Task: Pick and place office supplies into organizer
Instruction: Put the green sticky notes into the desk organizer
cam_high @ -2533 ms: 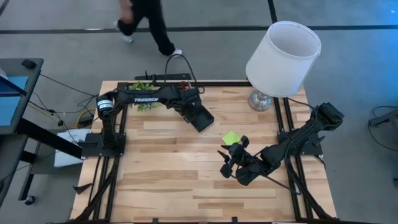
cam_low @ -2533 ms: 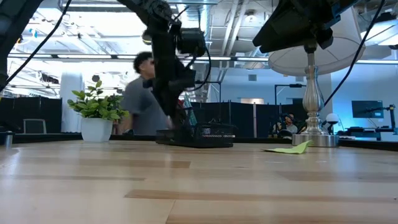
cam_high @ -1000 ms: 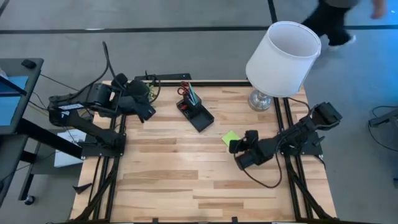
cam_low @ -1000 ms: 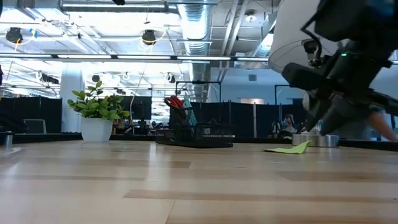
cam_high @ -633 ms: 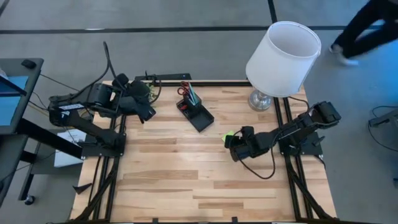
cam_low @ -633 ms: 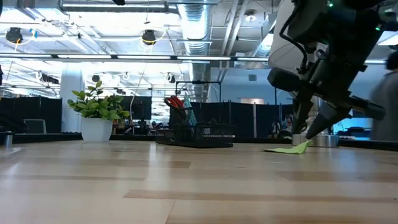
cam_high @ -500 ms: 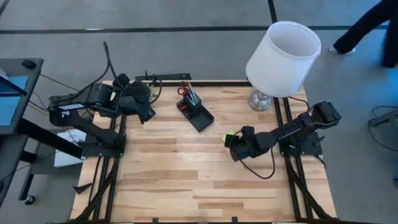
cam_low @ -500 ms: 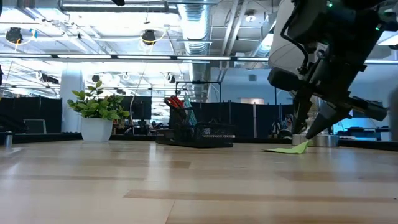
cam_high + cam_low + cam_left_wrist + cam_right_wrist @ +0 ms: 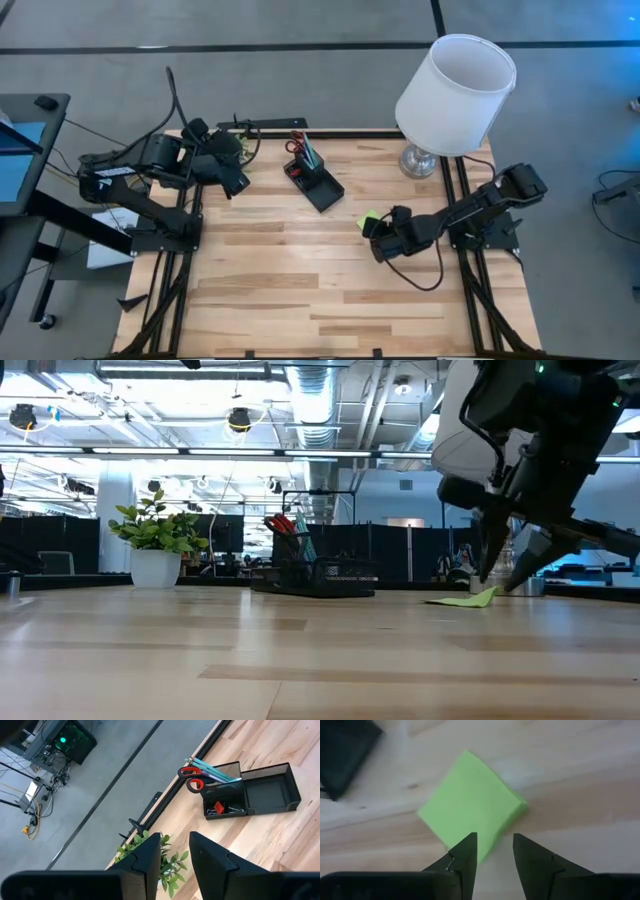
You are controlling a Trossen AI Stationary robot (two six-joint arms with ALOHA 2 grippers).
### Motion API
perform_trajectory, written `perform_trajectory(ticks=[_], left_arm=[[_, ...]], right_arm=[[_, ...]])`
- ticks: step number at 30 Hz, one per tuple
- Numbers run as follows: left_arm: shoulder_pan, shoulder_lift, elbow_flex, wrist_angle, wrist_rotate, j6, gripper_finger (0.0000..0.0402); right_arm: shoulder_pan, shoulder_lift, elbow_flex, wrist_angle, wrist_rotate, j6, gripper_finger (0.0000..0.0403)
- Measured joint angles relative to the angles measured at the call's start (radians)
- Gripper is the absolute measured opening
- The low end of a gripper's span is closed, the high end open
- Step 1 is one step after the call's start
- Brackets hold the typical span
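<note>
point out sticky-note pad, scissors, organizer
sticky-note pad (image 9: 472, 802), right wrist view, middle of its green top face
scissors (image 9: 192, 778), left wrist view, red handle loops
organizer (image 9: 270, 792), left wrist view, floor of the empty lower tray

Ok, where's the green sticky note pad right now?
The green sticky note pad lies flat on the table's right half in the high view, between the organizer and the lamp, just ahead of the right gripper, whose open fingers straddle its near corner.

No text, label, brand, number or sign can be read on anything in these views, neither on the table's things nor in the room behind.
</note>
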State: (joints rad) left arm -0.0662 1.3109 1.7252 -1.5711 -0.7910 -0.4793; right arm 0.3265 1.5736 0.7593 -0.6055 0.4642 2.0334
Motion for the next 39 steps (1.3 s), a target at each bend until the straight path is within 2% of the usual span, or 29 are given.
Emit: perform_trajectory(ticks=[2,7,14,22,32,39], left_arm=[[0.000,0.000,0.000,0.000,0.000,0.000,0.0100],[0.000,0.000,0.000,0.000,0.000,0.008,0.0100],[0.000,0.000,0.000,0.000,0.000,0.016,0.0100],[0.000,0.000,0.000,0.000,0.001,0.016,0.0100],[0.000,0.000,0.000,0.000,0.005,0.014,0.0100],[0.000,0.000,0.000,0.000,0.006,0.013,0.0100]], right_arm=[[-0.002,0.016,0.000,-0.004,-0.030,0.015,0.0120],[-0.004,0.067,0.000,-0.004,-0.010,0.038,0.0120],[-0.034,0.064,0.000,0.002,0.036,0.035,0.0120],[-0.076,0.063,0.000,0.027,0.035,-0.011,0.0120],[-0.131,0.085,0.004,0.036,-0.010,-0.028,0.0119],[-0.143,0.127,0.004,0.087,0.025,-0.073,0.0079]])
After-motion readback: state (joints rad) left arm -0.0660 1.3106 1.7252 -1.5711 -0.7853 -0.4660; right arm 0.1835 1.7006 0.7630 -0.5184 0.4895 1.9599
